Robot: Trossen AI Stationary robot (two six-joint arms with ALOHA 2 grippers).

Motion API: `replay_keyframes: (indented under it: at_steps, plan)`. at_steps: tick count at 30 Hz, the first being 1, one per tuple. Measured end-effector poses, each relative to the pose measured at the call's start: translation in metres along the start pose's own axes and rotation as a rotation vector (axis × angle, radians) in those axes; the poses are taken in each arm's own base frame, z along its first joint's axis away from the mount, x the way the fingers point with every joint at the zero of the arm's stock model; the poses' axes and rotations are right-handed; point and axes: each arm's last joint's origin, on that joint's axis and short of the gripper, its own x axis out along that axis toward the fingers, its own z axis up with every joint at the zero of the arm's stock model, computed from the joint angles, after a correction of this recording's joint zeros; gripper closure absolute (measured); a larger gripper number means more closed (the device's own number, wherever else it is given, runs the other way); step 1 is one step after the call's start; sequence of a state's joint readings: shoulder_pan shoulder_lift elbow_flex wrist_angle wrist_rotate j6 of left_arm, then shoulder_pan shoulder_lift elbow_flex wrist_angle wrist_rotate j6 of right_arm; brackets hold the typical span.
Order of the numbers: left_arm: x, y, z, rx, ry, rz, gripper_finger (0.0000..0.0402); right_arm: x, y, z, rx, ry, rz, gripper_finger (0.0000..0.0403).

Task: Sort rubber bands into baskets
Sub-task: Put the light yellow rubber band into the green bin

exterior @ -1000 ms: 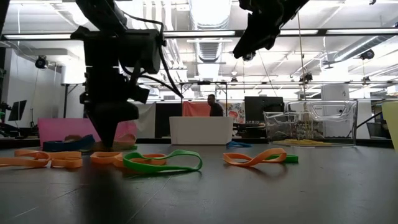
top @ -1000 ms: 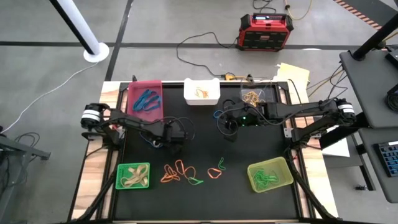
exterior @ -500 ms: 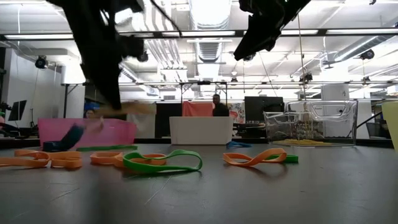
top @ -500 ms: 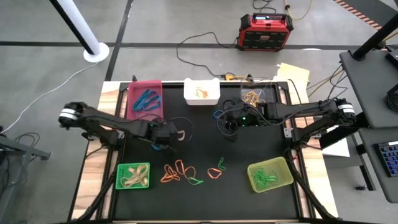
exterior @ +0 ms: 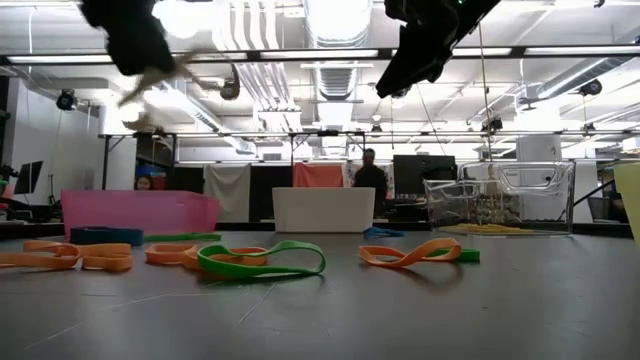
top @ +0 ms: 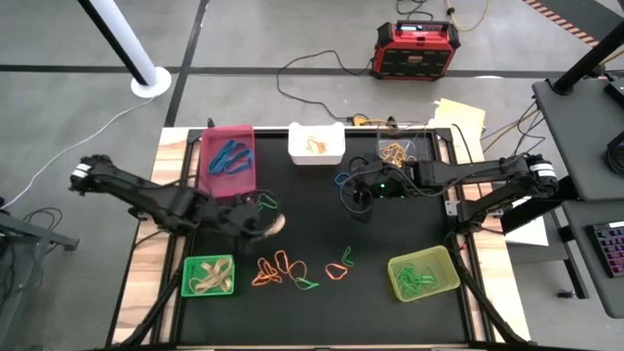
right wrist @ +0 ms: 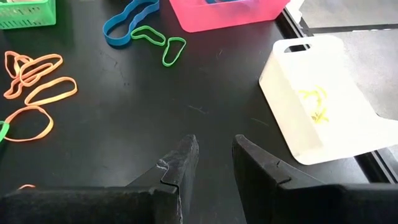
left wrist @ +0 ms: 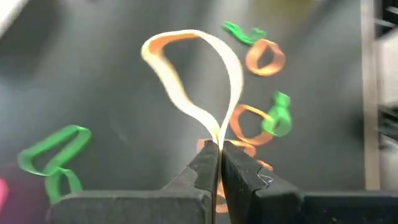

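**Left arm lifts a tan band; right arm waits near the white basket**

You have the left gripper (left wrist: 219, 163) raised over the counter (top: 390, 234), left of centre in the high view, with its jaws pressed together and pinching a tan rubber band (left wrist: 199, 81). The loop stands out beyond the fingertips, clear of the surface. In the high view the same band (top: 274, 225) shows as a pale patch just past the gripper (top: 255, 222), above the green basket (top: 210, 276) at the lower left.

Your right gripper (right wrist: 214, 163) hovers in the upper middle of the high view, its jaws partly spread and holding nothing. The white basket (right wrist: 326, 99) lies just ahead of it with yellow bands inside.

The loose rubber bands (top: 288, 270), orange and green, lie scattered in the lower middle of the counter. A blue band (right wrist: 129, 20) and a green one (right wrist: 163, 43) rest on the counter beside the pink basket (top: 228, 156), which holds blue bands. The clear basket (top: 403, 148) sits at the upper right with yellow bands in it, and the yellow-green basket (top: 423, 274) at the lower right holds green ones.

A person (exterior: 369, 180) stands in the room beyond the counter, seen in the low view.
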State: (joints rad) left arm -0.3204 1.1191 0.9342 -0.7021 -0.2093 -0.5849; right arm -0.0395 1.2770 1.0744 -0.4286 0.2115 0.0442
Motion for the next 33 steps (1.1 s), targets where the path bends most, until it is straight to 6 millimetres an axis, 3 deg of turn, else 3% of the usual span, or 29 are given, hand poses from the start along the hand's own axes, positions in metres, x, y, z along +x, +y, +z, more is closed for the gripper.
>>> replay_keyframes:
  at_steps: [4,8,16,28,33]
  plan:
    - [-0.009,-0.014,-0.013,-0.056,0.108,-0.157,0.0401,0.0,0.0,0.0,-0.003,0.0,0.0,0.0307]
    - [-0.014,-0.03,-0.032,-0.143,0.327,-0.279,0.0402,0.001,0.0,0.001,-0.012,-0.022,0.001,0.0307]
    - [-0.027,-0.034,-0.073,-0.398,0.798,-0.108,0.0402,0.009,0.002,-0.007,-0.032,-0.063,0.002,0.0307]
    - [-0.007,-0.026,-0.093,-0.333,0.818,0.029,0.0402,0.012,0.002,-0.012,-0.018,-0.049,0.003,0.0307]
    - [0.005,-0.031,-0.095,-0.334,0.792,-0.02,0.0402,0.012,0.002,-0.012,-0.019,-0.049,0.003,0.0307]
